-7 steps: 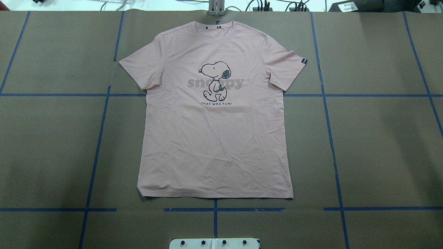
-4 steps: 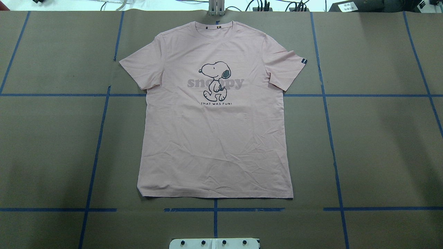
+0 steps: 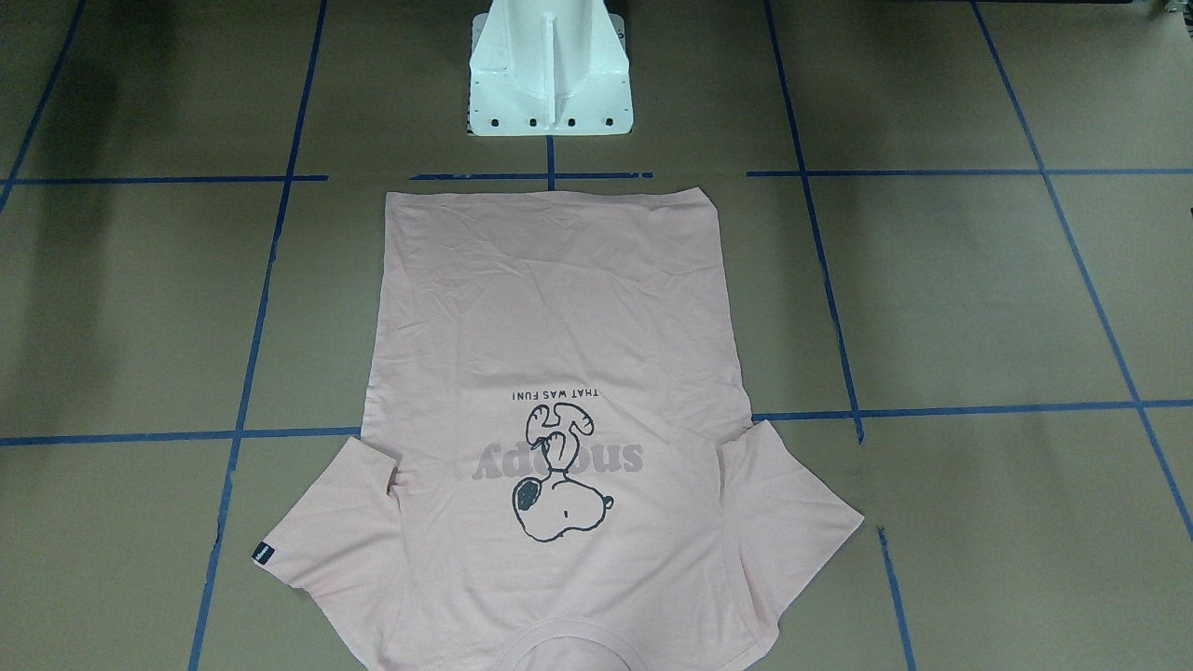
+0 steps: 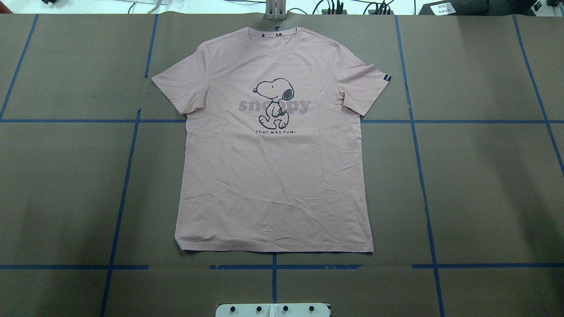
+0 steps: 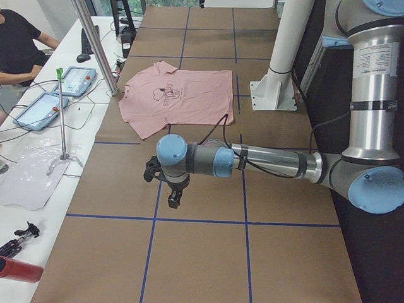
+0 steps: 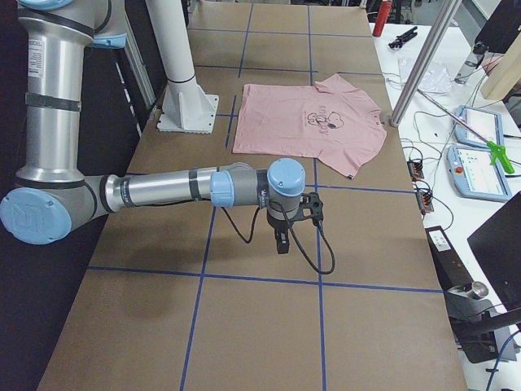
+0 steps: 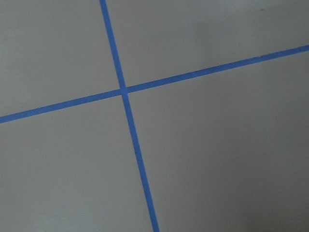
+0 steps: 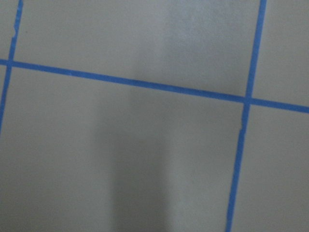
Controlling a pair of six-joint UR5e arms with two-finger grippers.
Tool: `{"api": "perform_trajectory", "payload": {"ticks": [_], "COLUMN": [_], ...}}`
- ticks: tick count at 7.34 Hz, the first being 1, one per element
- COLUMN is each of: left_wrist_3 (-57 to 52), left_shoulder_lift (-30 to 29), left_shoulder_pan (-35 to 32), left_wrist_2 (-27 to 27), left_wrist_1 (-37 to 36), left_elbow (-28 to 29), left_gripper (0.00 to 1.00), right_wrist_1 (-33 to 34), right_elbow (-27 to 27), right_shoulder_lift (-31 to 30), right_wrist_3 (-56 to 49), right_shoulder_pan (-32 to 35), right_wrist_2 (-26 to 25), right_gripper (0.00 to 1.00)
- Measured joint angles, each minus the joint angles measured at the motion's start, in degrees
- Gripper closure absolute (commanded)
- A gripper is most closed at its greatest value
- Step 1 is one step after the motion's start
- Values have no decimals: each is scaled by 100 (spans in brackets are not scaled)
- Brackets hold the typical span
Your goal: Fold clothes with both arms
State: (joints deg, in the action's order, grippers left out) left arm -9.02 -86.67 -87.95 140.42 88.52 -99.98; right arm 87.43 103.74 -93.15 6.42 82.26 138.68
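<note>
The pale pink T-shirt lies flat and face up on the brown table, collar at the far edge, hem toward the robot's base. It also shows in the front view, the left view and the right view. The left arm's gripper hangs over bare table well to the shirt's left. The right arm's gripper hangs over bare table well to the shirt's right. Both show only in the side views, so I cannot tell if they are open or shut. The wrist views show only table and blue tape.
The white pedestal base stands just behind the shirt's hem. Blue tape lines grid the table. Beyond the far edge are a metal post, teach pendants and an operator.
</note>
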Motion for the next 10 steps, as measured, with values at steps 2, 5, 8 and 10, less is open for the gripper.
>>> {"api": "perform_trajectory", "payload": {"ticks": [2,5,8,10], "left_wrist_3": [7,-6,-12,-18], "left_shoulder_lift": [-27,-34,-18,-13], "left_shoulder_pan": [1,5,6,6], "left_wrist_2": [26,29,29,29], "left_wrist_1": [167,351,806,931], "left_elbow": [6,70,251,293], "left_gripper": [0,0,0,0], "right_wrist_1": [-594,-1231,-2695,-2907], "right_elbow": [-650,-2129,-3677,-3965], "right_shoulder_lift": [1036,2757,3682,3927], "right_wrist_3": [1359,2832,4283,4854], "right_shoulder_pan": [-689,-1816,-2413,-2644], "right_wrist_2": [-68,-1030,-1831,-2278], "right_gripper": [26,33,32,32]}}
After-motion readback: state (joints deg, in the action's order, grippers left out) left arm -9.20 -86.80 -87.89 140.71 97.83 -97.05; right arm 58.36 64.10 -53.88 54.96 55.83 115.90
